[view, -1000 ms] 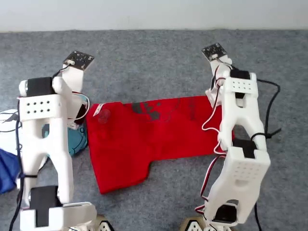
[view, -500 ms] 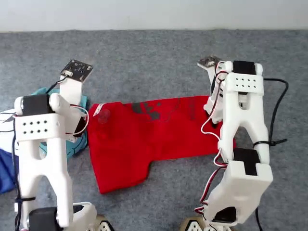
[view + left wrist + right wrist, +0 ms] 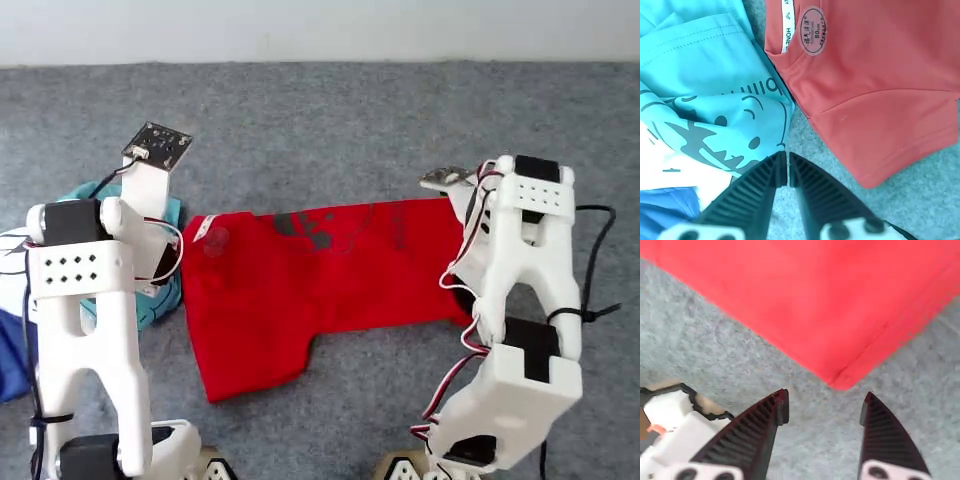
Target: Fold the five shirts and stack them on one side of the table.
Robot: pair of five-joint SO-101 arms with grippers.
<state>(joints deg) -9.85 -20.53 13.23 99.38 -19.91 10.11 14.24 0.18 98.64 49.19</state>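
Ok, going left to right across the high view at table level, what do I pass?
blue shirt → teal shirt → red shirt → right arm

A bright red short-sleeved cotton shirt (image 3: 300, 290) lies flat and sideways. Its neck opening, with a white label and a round sticker, is at one end; a dark print runs along its far edge, and one sleeve sticks out toward the near side. Just beside the red shirt's collar end lies a crumpled teal cotton shirt (image 3: 705, 90) with a dark grey cartoon print, and farther from the red shirt a white piece of clothing (image 3: 12, 250) and a deep blue piece of clothing (image 3: 10, 365) lie bunched against the teal one.
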